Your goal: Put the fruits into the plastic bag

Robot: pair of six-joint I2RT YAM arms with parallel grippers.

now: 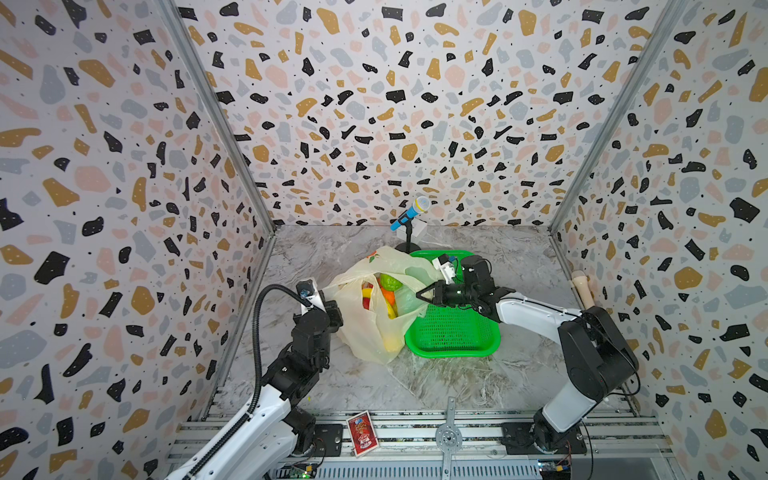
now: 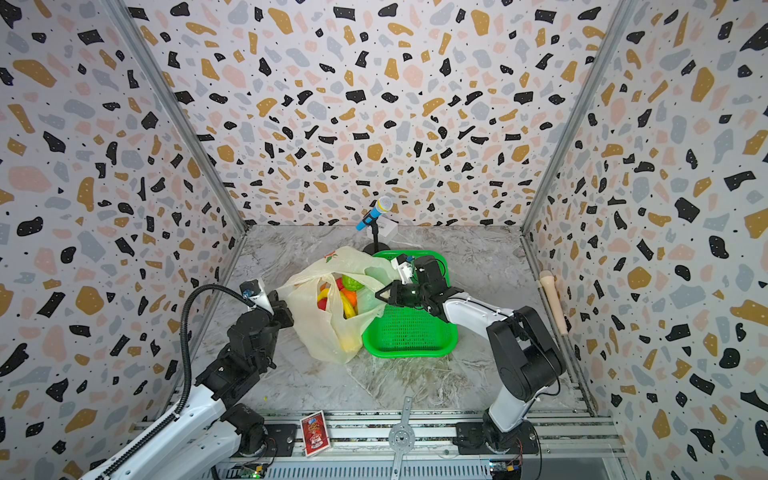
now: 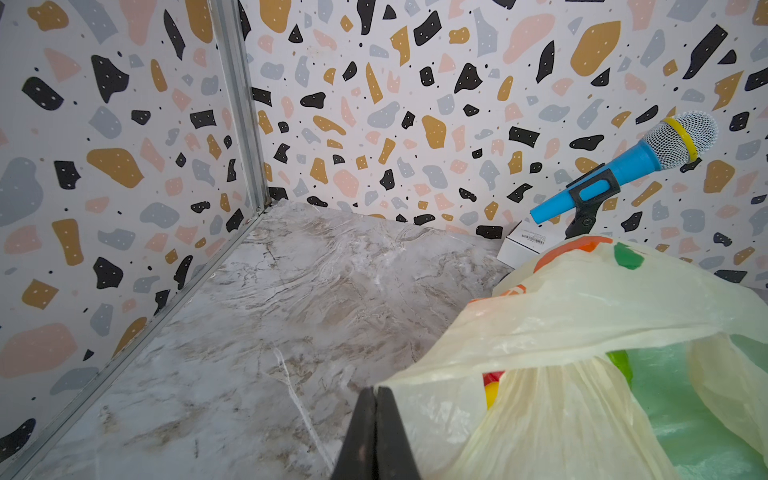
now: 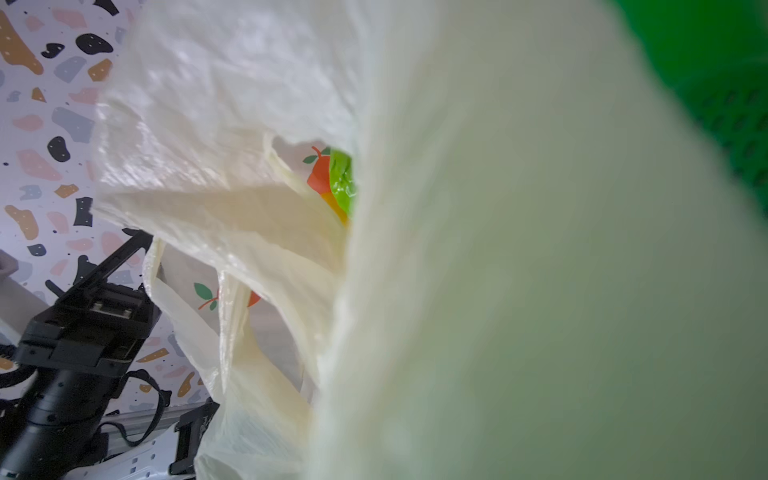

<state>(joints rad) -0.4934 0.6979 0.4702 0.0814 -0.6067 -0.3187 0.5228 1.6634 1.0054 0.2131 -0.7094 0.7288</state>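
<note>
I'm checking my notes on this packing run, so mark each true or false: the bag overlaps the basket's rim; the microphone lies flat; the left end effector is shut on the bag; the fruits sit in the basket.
The plastic bag overlaps the green basket at its rim: true.
The microphone lies flat: false; it sits tilted in a stand.
The left end effector is shut on the plastic bag: true.
The fruits sit in the green basket: false; those visible are inside the plastic bag.
</note>
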